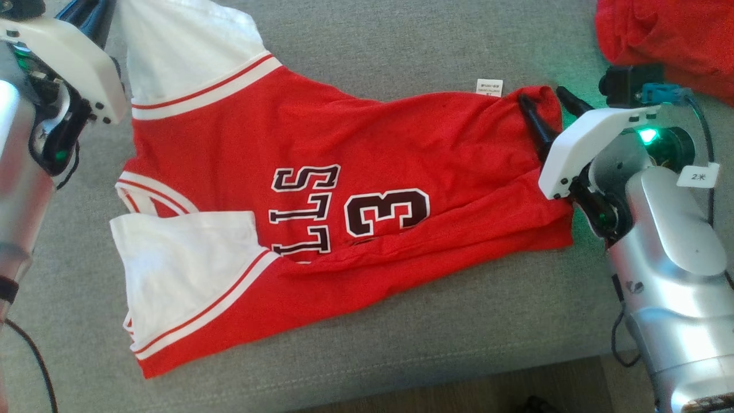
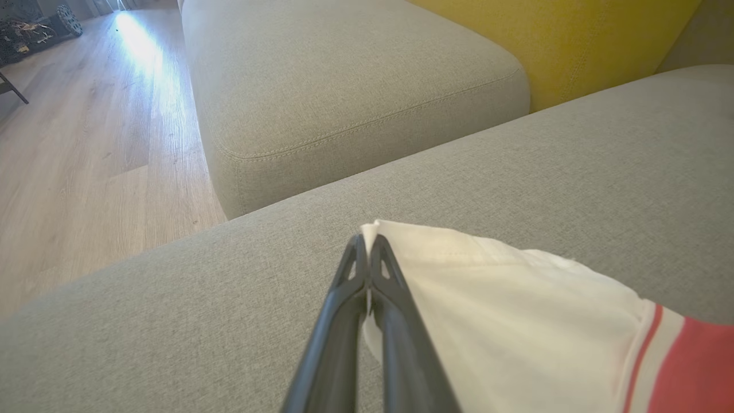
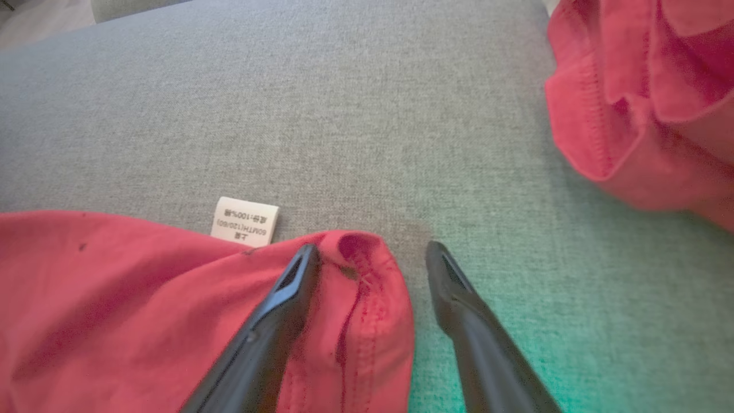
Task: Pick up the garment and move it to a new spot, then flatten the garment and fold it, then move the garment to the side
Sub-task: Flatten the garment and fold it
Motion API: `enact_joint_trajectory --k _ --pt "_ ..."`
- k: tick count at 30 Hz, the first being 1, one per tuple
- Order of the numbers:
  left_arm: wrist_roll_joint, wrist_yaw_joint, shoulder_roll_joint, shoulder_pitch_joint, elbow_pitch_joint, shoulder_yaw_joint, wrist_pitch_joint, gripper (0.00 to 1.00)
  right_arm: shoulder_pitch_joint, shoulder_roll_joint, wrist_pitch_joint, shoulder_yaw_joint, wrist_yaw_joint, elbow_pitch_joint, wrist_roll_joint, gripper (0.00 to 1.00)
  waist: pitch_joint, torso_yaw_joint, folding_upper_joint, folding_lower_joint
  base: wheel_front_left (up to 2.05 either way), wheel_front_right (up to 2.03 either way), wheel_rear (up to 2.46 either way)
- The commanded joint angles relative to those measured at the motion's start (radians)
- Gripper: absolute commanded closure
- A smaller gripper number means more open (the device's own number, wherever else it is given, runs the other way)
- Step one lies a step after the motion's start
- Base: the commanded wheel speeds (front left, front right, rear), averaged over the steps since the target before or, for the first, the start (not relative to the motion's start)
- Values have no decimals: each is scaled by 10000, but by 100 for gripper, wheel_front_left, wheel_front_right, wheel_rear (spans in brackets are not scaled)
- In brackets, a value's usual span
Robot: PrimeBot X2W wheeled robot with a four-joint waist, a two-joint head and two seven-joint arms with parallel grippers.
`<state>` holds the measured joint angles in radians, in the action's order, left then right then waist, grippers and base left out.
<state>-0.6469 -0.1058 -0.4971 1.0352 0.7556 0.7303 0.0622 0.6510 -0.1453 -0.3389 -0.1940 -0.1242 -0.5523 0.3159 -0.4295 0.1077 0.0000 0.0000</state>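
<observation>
The garment (image 1: 321, 172) is a red jersey with white sleeves and dark lettering, spread with creases on the grey sofa seat (image 1: 401, 46). My left gripper (image 2: 368, 244) is shut on the edge of the far white sleeve (image 2: 516, 321), which rises off the seat. My right gripper (image 1: 541, 94) stands open at the garment's right hem corner. In the right wrist view one finger (image 3: 287, 298) rests on the red cloth, the other finger (image 3: 459, 304) is on bare cushion, and the folded corner (image 3: 367, 275) lies between them. A white care label (image 3: 245, 221) sticks out beside it.
Another bunched red cloth (image 1: 665, 34) lies at the seat's far right, close to my right arm. The seat's front edge and the wooden floor (image 1: 459, 390) run along the bottom. A second grey cushion (image 2: 344, 86) and a yellow back cushion (image 2: 550, 40) lie beyond the left gripper.
</observation>
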Motion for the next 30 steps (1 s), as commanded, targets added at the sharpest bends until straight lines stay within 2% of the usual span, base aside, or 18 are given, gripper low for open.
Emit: enact_joint_trajectory --k 1,12,18,30 --pt "-90 62 -497 275 -219 -365 22 100 100 -76 -33 -243 -65 146 73 100 2 -13 0 0 0 0 0" --pt "-198 127 -530 189 -182 -350 119 100 454 -521 524 39 -65 -433 114 100 0 -189 0 0 0 0 0" --pt "-276 186 -474 224 -188 -373 244 100 903 -466 1348 425 -65 -844 -291 100 -137 -329 0 0 0 0 0" --pt "-399 588 -355 489 245 -663 934 100 2044 -501 2649 426 -65 -1823 -871 100 -352 -641 0 0 0 0 0"
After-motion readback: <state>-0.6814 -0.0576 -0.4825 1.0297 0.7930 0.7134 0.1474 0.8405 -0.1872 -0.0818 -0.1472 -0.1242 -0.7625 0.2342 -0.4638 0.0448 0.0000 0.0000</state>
